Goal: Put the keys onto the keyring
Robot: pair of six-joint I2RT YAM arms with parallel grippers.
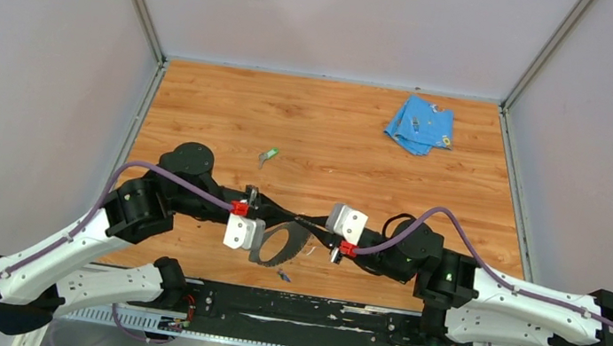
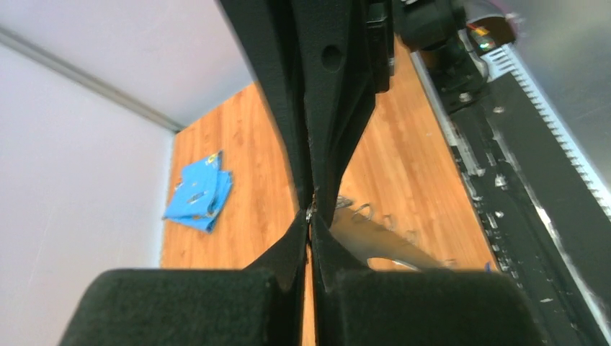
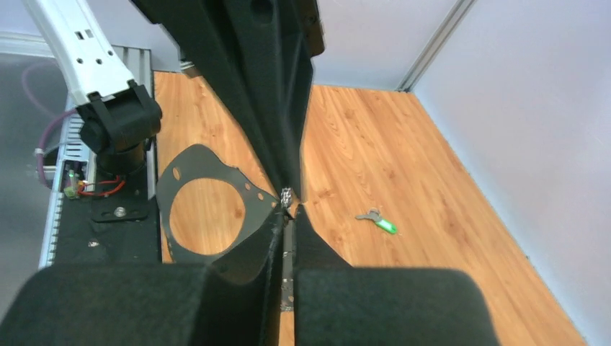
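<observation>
A blue key (image 1: pixel 284 275) lies by the bench's (image 1: pixel 204 106) near edge, just short of the keyring (image 3: pixel 220 162). The left hand (image 2: pixel 311 216) and right hand (image 3: pixel 288 205), both clamped closed, meet tip to tip at the keyring's rim; which one grips it cannot be told. The green key (image 1: pixel 268 158) lies mid-bench, apart from both hands. A cloth (image 1: pixel 419 125) sits near the far right corner.

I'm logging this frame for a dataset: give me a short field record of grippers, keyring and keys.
keyring: pinched between both grippers, no key on it
left gripper: shut on its edge
right gripper: shut on the same edge
green key: lying loose, apart from the ring
blue key: seemingly the small piece near the arm bases
</observation>
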